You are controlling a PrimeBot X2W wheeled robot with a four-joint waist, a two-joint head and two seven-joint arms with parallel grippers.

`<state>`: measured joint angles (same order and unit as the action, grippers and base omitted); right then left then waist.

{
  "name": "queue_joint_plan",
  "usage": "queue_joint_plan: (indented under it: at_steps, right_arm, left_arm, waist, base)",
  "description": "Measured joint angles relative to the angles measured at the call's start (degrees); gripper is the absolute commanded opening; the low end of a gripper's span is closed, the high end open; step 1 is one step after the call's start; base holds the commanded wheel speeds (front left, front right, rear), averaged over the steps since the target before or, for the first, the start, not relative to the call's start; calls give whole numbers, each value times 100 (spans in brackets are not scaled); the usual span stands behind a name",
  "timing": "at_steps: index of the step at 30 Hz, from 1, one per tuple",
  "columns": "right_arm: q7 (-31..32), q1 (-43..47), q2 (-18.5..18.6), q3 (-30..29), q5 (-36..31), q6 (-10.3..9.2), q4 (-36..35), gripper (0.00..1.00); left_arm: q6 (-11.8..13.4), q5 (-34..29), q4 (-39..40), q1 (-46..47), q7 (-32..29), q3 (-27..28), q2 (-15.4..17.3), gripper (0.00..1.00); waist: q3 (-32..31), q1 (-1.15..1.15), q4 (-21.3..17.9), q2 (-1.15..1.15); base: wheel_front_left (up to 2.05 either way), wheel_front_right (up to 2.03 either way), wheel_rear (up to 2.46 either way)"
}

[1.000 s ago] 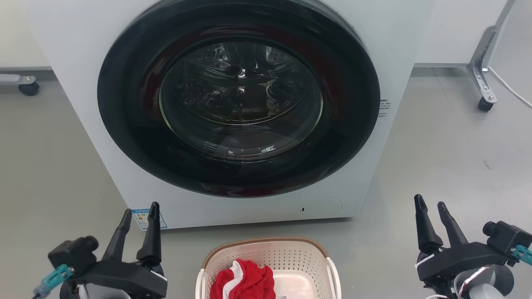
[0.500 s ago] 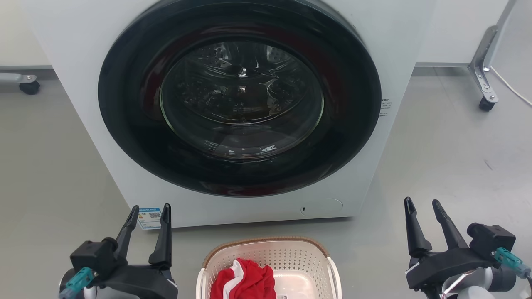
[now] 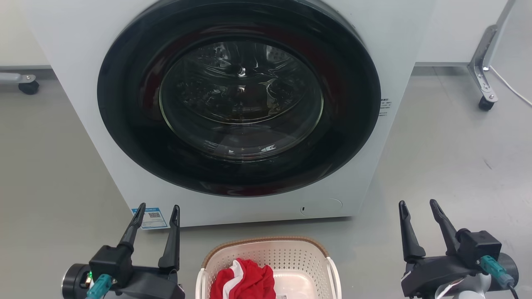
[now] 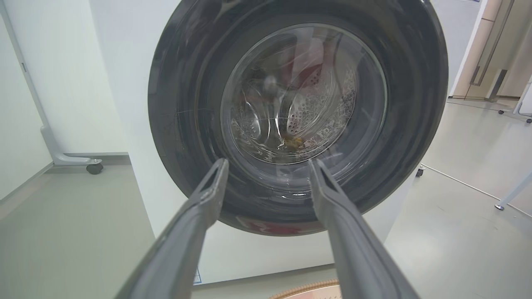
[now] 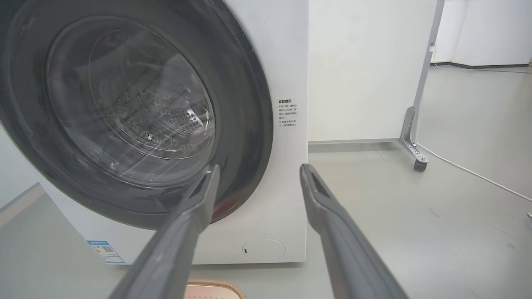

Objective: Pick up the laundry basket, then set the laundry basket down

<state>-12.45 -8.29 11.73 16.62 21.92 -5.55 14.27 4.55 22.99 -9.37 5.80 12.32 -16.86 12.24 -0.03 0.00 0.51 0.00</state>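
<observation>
The left gripper (image 3: 158,207) and right gripper (image 3: 417,203) have been brought inward, jaws apart and empty; the laundry basket (image 3: 270,254) is not yet grasped.

The laundry basket (image 3: 291,257) is cream-white, dotted with holes, rimmed in brown weave; the cloth (image 3: 245,282) is red and white, the washing machine (image 3: 75,83) white with a black door (image 3: 124,124), the floor (image 3: 449,158) grey.

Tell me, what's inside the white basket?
A bunched-up red and white cloth lies in the basket, toward its left side. Beside it the basket's pale bottom shows. Anything under the cloth is covered, and the near end is cut off.
</observation>
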Motion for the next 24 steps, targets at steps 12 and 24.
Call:
queue_joint_plan:
  at_steps: [12,24]
  right_arm:
    - [-183,42,2,35,-679,-126,-99,100]
    - [-183,78,-56,-134,-678,-151,-151,100]
  left_arm:
    - [109,-559,53,0,218,-74,-4,100]
    - [152,-533,102,-10,218,-20,-51,100]
  waist:
    - [2,0,21,0]
    - [-2,0,28,0]
  base:
    - [0,0,0]
    - [0,0,0]
